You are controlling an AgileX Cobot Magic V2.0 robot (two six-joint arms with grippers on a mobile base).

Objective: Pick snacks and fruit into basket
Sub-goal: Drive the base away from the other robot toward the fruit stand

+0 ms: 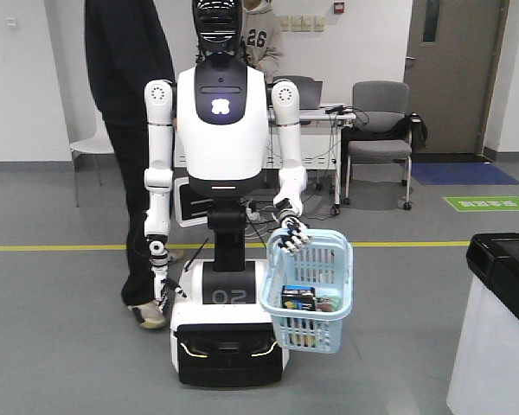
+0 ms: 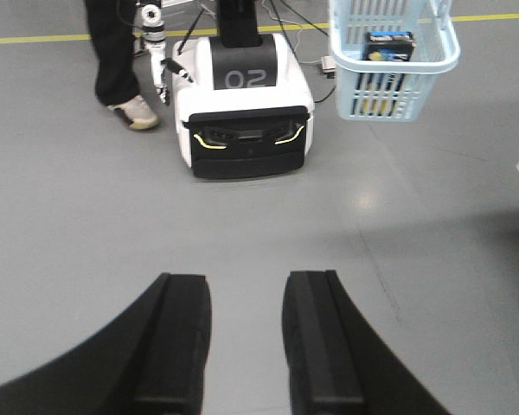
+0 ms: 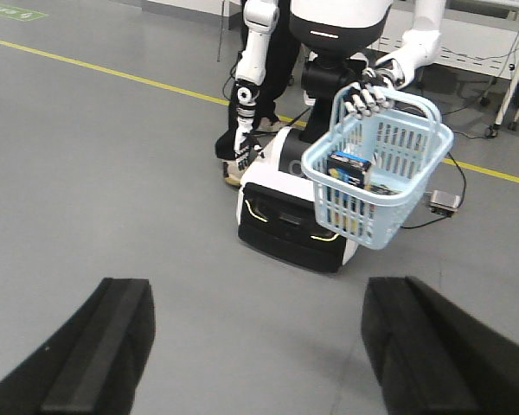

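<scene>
- Your left tool (image 2: 246,346) had its two black fingers a moderate gap apart, with only bare grey floor (image 2: 355,199) between them. It held nothing.
- Your right tool (image 3: 268,354) was spread much wider, and it too was empty.
- The light blue basket (image 1: 324,264) was not on any counter. It hung tilted from the hand (image 1: 291,235) of the white humanoid robot (image 1: 221,112) facing you, beside its wheeled base.
- A dark blue packet (image 1: 297,298), probably one of the snacks, already stood inside. A pale yellow thing (image 1: 304,339) low behind the slats may have been fruit, but it was too small to tell.
- No loose snack or fruit showed outside the basket in any view.
- I judged you to be between picks: some goods were in and none was in hand.
- Your next move called for finding the next item first, since none was in sight.
- You would then have had to carry it over the rim and clear of the handle and the humanoid's fingers, because a basket hanging like that could swing if bumped.
- A person in dark clothes (image 1: 130,104) stood just behind the humanoid, so wide swings there were unwise.
</scene>
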